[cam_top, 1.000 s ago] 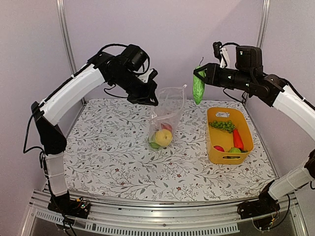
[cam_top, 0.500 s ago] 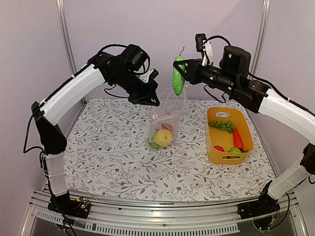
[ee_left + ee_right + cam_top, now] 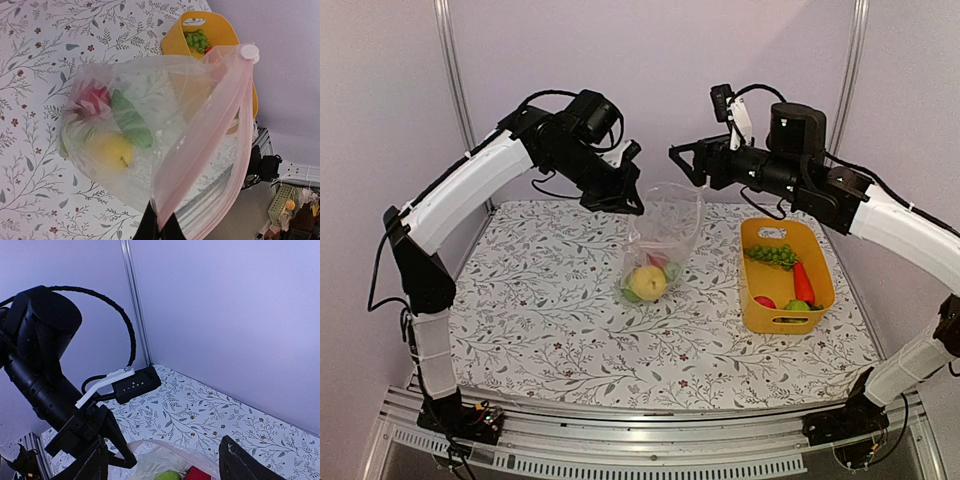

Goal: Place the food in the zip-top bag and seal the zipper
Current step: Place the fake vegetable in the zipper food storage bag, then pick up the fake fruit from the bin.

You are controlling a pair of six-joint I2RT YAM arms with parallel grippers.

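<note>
The left gripper (image 3: 628, 198), at upper centre of the top view, is clenched on one lip of the zip-top bag (image 3: 662, 235). It pinches the pink-tinted zipper (image 3: 210, 120) strip and holds the mouth open, while the bag's base rests on the counter (image 3: 540, 310) at frame centre. The right gripper (image 3: 688, 163) hovers just above and right of the mouth, jaws spread, with nothing between them. Inside the bag lie a yellow lemon (image 3: 111, 150), a red fruit (image 3: 92, 97) and a green cucumber (image 3: 131, 122). The orange-yellow basket (image 3: 790, 325), at right of the frame, holds the grape bunch (image 3: 772, 255), the carrot (image 3: 803, 283), a red ball (image 3: 764, 301) and a green round fruit (image 3: 797, 305). The step in hand is judged to be fetching the next item from the basket. Raise the right gripper clear of the lifted lip before traversing right, since the thin film may snag a finger. Descend vertically over one item; the carrot, lying lengthwise, offers the plainest grasp across its width. Do not slacken the left clamp, or the mouth will likely collapse. Release each item directly above the opening and close to it. The white slider (image 3: 248, 51) sits at one end of the zipper, so sealing is not yet begun.
</note>
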